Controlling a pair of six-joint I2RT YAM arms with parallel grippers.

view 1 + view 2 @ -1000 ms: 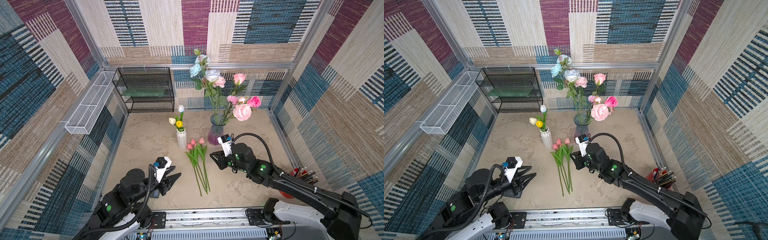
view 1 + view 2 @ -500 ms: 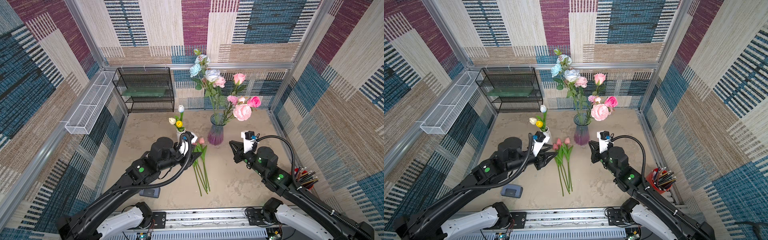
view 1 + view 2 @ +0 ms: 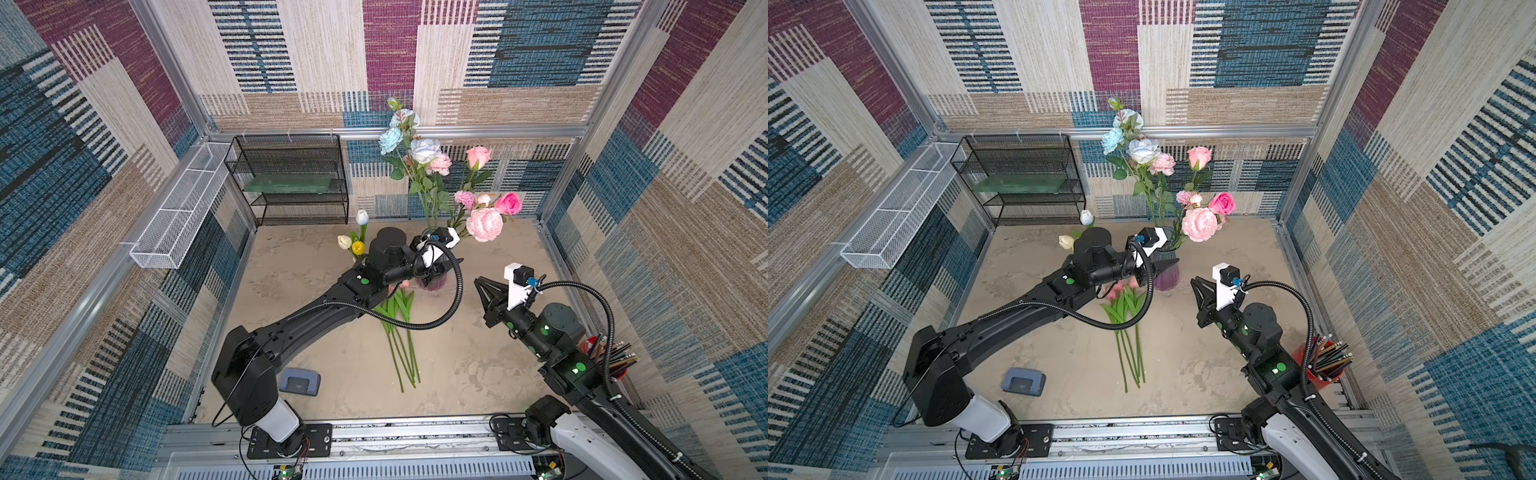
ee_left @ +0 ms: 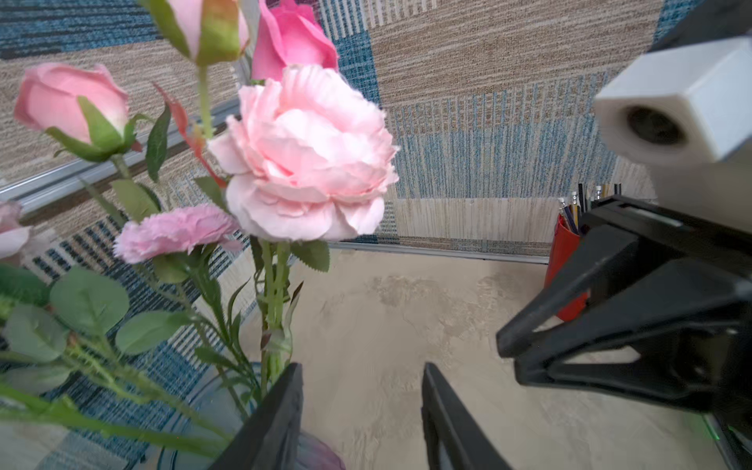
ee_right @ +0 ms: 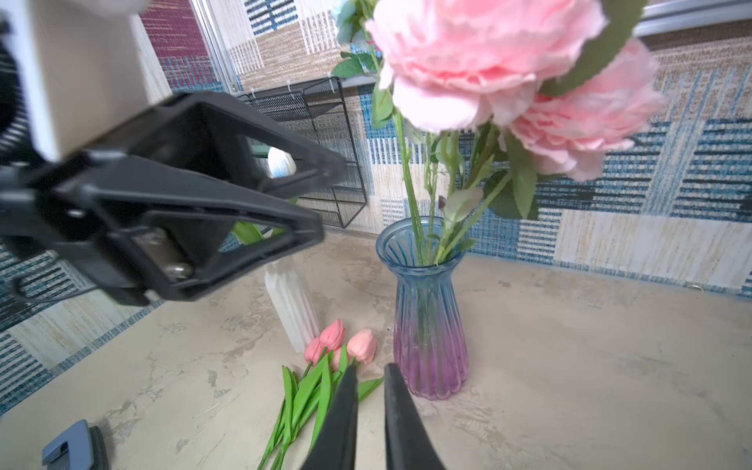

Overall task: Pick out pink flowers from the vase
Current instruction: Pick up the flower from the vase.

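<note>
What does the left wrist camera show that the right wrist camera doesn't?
Only the left wrist view: the red cup of pencils. Only the right wrist view: the pink tulips lying loose, the white ribbed vase and the black mesh shelf. Both: the large pale pink peony, the blue-to-purple glass vase, the left gripper and the right gripper.

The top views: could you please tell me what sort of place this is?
Probably a robot test cell, not a real room: fabric-covered walls on an aluminium frame, two arms bolted to a front rail, and props such as a vase and mesh shelf.
</note>
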